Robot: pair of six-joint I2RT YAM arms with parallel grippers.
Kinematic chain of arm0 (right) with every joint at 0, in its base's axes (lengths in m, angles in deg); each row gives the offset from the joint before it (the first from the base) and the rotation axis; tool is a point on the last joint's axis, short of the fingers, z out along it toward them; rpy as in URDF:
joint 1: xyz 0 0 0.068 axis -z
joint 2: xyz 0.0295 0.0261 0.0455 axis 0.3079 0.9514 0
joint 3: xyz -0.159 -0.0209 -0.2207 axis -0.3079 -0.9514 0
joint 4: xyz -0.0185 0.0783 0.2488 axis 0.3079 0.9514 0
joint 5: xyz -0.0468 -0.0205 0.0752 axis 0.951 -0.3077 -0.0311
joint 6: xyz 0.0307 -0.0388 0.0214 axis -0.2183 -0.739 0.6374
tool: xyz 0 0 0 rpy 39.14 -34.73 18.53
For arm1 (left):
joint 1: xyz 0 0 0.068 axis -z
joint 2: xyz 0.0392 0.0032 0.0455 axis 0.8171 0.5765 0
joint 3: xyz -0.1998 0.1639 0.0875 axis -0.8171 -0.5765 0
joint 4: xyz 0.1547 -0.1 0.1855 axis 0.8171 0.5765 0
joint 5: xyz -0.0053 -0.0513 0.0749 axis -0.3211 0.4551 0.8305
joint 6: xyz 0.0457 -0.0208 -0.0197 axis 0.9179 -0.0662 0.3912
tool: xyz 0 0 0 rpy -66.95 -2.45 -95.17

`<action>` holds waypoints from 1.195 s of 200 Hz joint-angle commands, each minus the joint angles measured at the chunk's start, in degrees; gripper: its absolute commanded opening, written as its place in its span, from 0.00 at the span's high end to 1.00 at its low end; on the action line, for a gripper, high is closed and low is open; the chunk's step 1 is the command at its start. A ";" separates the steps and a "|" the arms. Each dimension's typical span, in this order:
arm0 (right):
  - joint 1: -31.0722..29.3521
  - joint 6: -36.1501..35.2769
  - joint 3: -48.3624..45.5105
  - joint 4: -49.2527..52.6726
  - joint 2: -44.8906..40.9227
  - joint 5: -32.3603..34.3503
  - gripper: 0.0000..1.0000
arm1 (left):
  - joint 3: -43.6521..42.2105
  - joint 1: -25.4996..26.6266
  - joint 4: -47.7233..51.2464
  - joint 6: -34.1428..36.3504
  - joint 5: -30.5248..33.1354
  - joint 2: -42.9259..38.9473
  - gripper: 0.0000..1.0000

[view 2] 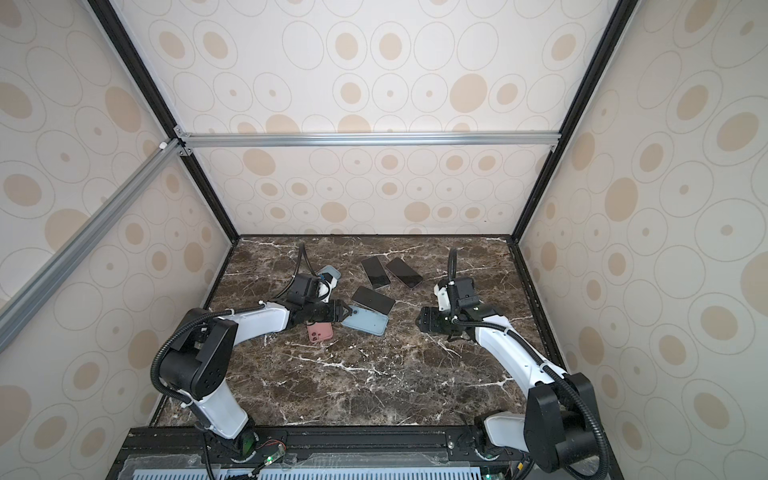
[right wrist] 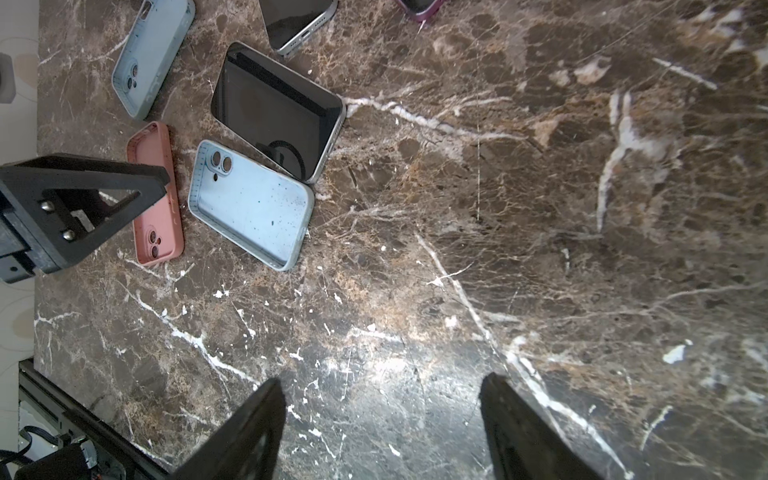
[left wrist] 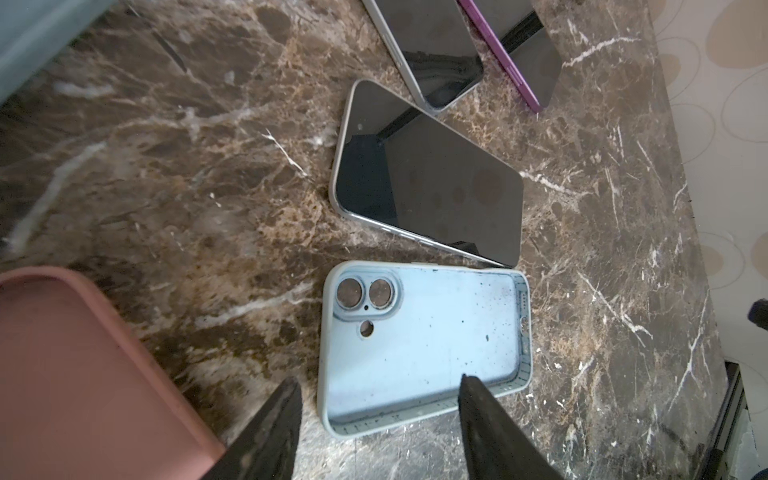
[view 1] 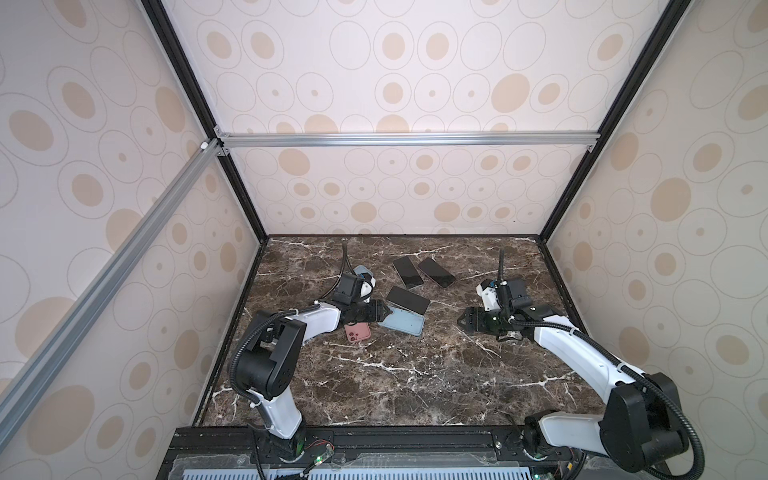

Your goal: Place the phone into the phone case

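Well, blue phone case (left wrist: 424,345) beside phone (left wrist: 432,183)

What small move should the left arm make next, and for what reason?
Probably lower the left gripper and close it on the rim of the nearer light blue case. Its fingers stand open, one above the case's inside, the other outside the rim, and the case lies empty next to the dark phone.

Marble table (view 1: 374,374) carries three phones (view 1: 408,300) and, seemingly, three empty cases (view 1: 405,321).
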 commanded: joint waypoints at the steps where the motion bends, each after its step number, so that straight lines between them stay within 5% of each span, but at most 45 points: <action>1: -0.30 1.56 -0.45 -0.63 0.98 -1.40 0.26 | 2.48 0.83 0.33 -0.28 0.53 1.61 0.39; 239: -3.07 1.88 0.58 -3.40 12.73 -6.94 0.39 | -5.82 8.55 -7.02 -7.34 -1.24 -0.15 0.50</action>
